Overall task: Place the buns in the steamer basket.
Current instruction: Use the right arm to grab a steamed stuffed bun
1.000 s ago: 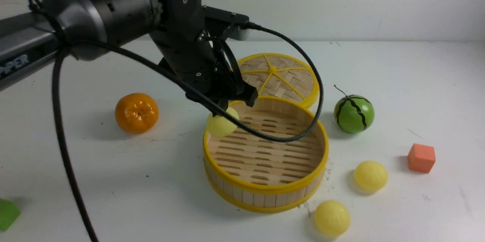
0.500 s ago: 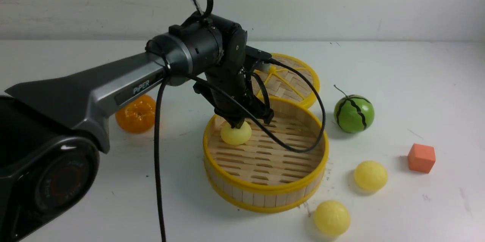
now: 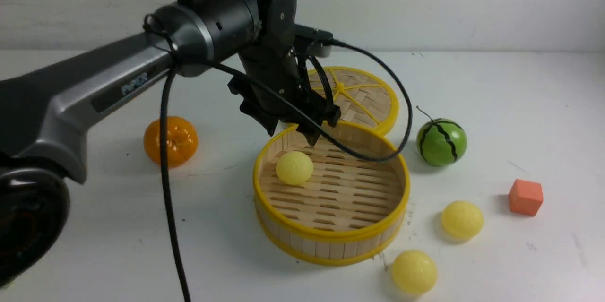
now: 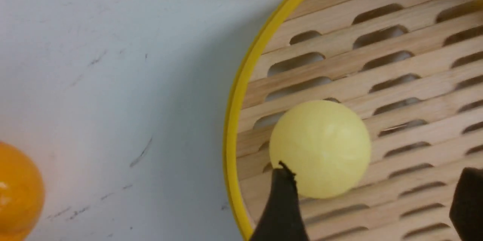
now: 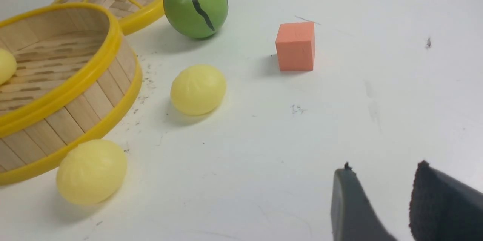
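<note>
**A:** Front view is showing us the left gripper (image 3: 293,134) hanging over the basket (image 3: 331,235), jaws spread wide and holding nothing. Are we calling this drop finished?

**B:** We are. One bun (image 3: 294,168) is sitting on the slats by the basket's left wall, clear below the fingertips. We are judging the step in hand as the placing of that bun, at its very end, with about a third of the task done.

**A:** Is the basket holding anything else?

**B:** Nothing that we are seeing. The lid (image 3: 359,99) is lying flat beyond it, toward the far edge of the table (image 3: 520,103), and its visible part is carrying nothing.

**A:** Where are the others lying?

**B:** A second bun (image 3: 462,219) is resting on the table off the basket's right side. A third bun (image 3: 414,271) is sitting toward the near edge, just beside the basket wall.

**A:** Which arm are we favouring?

**B:** The right gripper (image 5: 392,207) is hovering low toward the right edge, fingers parted with nothing between them, so we are favouring that one. The next move is calling for the left arm to lift clear, then a centred pinch on a glossy bun that is likely to roll.
</note>
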